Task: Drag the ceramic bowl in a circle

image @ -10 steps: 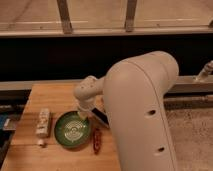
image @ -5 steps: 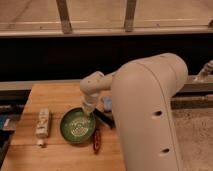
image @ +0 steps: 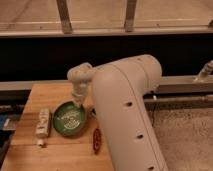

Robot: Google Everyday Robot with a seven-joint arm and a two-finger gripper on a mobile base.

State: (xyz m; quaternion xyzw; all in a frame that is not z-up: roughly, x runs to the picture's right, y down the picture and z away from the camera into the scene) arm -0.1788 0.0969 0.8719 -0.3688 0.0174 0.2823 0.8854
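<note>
Sitting at ceramic bowl (image: 67, 120) far-right rim: closed claw (image: 79, 103).

One ceramic bowl (image: 70, 119), one pale bottle (image: 43, 123), one reddish item (image: 96, 140), one table (image: 55, 156), one end effector (image: 78, 103) at the bowl's rim.

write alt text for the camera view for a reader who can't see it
A white robot arm reaches down over a wooden table, its shut gripper at the back right rim of a green ceramic bowl. A pale bottle lies left of the bowl, and a small reddish item lies to its right.
</note>
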